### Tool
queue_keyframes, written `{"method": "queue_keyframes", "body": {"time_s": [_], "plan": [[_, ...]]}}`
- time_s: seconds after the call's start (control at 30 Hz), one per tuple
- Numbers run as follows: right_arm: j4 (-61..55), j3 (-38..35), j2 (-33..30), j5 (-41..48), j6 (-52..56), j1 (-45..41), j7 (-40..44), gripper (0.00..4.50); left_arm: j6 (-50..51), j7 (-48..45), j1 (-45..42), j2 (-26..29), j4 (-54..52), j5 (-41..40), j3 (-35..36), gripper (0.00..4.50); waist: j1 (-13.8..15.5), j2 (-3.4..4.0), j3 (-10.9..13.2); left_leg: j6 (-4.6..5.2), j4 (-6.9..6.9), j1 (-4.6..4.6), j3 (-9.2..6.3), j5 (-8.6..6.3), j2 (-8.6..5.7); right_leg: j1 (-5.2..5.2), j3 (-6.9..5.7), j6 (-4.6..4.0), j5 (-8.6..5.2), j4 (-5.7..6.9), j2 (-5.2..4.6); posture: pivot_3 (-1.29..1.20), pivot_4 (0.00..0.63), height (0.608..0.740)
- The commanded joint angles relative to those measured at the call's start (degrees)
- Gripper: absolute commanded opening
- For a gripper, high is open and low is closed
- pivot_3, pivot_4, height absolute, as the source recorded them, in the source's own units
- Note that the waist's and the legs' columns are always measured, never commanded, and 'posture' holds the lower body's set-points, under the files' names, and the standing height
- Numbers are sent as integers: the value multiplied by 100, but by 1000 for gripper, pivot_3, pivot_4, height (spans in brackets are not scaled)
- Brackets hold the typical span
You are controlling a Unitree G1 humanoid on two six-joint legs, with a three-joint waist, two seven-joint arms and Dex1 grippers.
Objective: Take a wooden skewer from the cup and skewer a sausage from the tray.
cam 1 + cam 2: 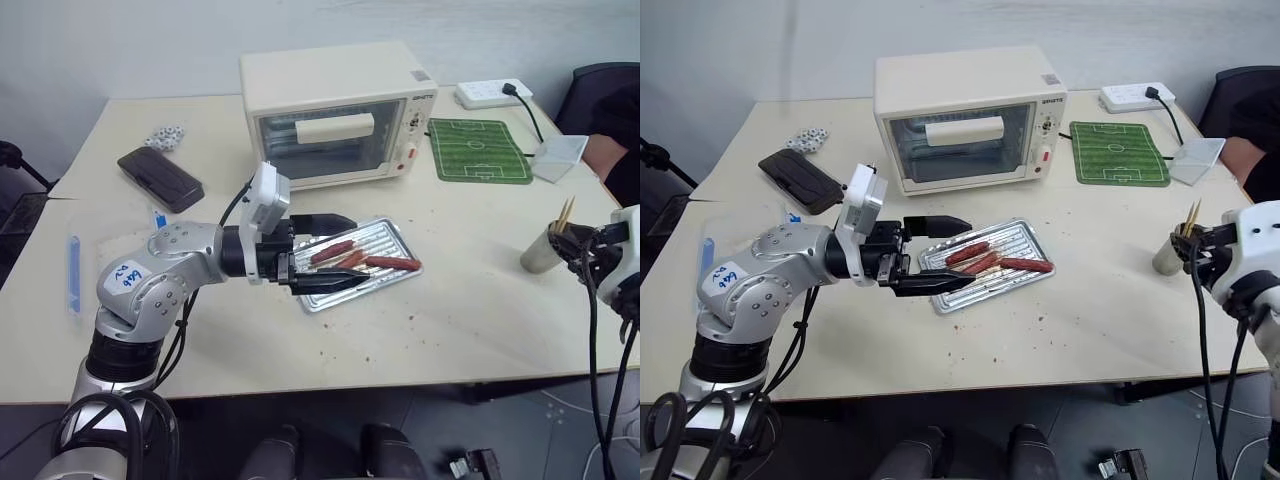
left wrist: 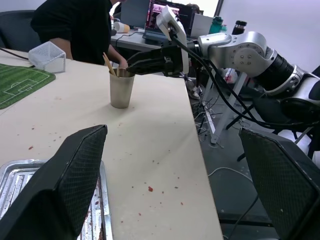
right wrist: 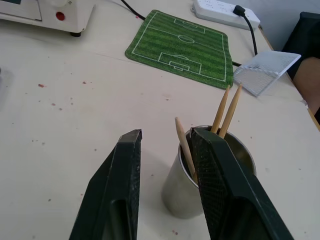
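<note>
At the table's right edge we have our right gripper (image 3: 165, 150) half-closed around a near-upright wooden skewer (image 3: 184, 145) leaning in the cup (image 3: 210, 185), not visibly pinched, left gripper (image 1: 325, 250) open.

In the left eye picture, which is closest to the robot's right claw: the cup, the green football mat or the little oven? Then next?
From the right claw:
1. Cup, right beside it.
2. Green football mat, farther back on the table.
3. Little oven, farthest, toward the robot's left.
</note>
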Motion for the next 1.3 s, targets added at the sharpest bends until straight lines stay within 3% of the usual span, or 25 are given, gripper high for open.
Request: {"method": "queue_keyframes", "body": {"time_s": [0.03, 0.6, 0.77, 1.3], "plan": [[185, 27, 38, -114, -285, -259, -61, 1573, -111, -15, -79, 32, -153, 41, 56, 4500, 1, 0, 0, 0, 0, 0, 0, 0, 0, 0, 2, 0, 0, 0, 0, 0, 150, 740], [1350, 493, 162, -654, -871, -718, -149, 1573, -230, -71, -226, 56, -25, 161, 83, 4500, -5, 2, 1, -2, 1, -1, 0, 1, -1, -3, 3, 1, 0, 0, 2, 0, 150, 740], [1348, 429, 179, -607, -976, -832, -152, 52, -288, -97, -242, 20, 36, 228, 58, 4500, -18, 3, 2, -4, 0, 0, 1, 2, 0, -4, 2, 1, 1, 3, 4, 0, 150, 740], [1082, 506, 79, -676, -816, -882, -87, 20, -594, -265, -275, -108, 282, 505, -14, 4500, -3, 6, 3, -5, 0, -1, 1, 3, 2, -5, 5, 2, 1, 2, 12, 0, 150, 740]]}}
